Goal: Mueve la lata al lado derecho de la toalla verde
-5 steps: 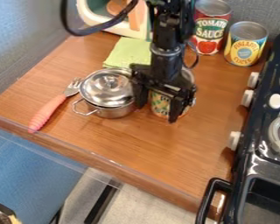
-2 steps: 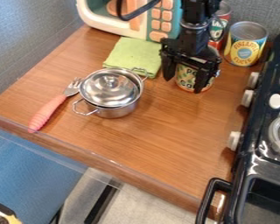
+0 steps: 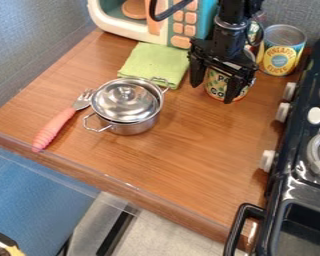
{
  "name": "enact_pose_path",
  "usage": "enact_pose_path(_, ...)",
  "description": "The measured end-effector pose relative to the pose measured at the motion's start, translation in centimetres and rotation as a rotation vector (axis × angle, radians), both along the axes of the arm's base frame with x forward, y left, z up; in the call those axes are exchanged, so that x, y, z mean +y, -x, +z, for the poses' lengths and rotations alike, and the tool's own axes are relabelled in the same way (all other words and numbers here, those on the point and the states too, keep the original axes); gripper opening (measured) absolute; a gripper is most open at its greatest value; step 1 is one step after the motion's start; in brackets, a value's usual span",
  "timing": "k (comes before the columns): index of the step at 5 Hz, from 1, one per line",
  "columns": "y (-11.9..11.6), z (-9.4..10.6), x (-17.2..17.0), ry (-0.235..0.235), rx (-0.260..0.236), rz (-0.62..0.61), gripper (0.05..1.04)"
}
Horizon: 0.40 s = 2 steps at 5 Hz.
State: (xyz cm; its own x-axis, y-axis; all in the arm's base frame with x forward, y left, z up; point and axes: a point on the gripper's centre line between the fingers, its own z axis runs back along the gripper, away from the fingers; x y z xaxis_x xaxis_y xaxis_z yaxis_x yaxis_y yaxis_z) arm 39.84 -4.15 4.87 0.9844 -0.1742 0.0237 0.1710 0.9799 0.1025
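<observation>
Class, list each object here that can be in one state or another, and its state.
Patterned metal can, upright
Black two-finger gripper, closed on the patterned can
Round silver metal pot, lid on
Square green cloth towel, folded
Pink-handled metal fork, lying flat
Yellow-and-blue metal can, upright
White-and-teal toy microwave, door state unclear

lidded metal pot on wooden counter | pink-handled fork just beside pot | toy microwave behind | yellow-and-blue can near black toy stove
</observation>
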Motion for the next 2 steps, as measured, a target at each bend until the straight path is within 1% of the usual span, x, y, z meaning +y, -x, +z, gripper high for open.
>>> enact_pose_path(1, 0.7, 3.0, 0.6, -0.058, -0.013, 0.026, 1.001)
enact_pose_path(2, 2.0, 5.9, 0.6, -0.025, -0.038, 0.032, 1.001)
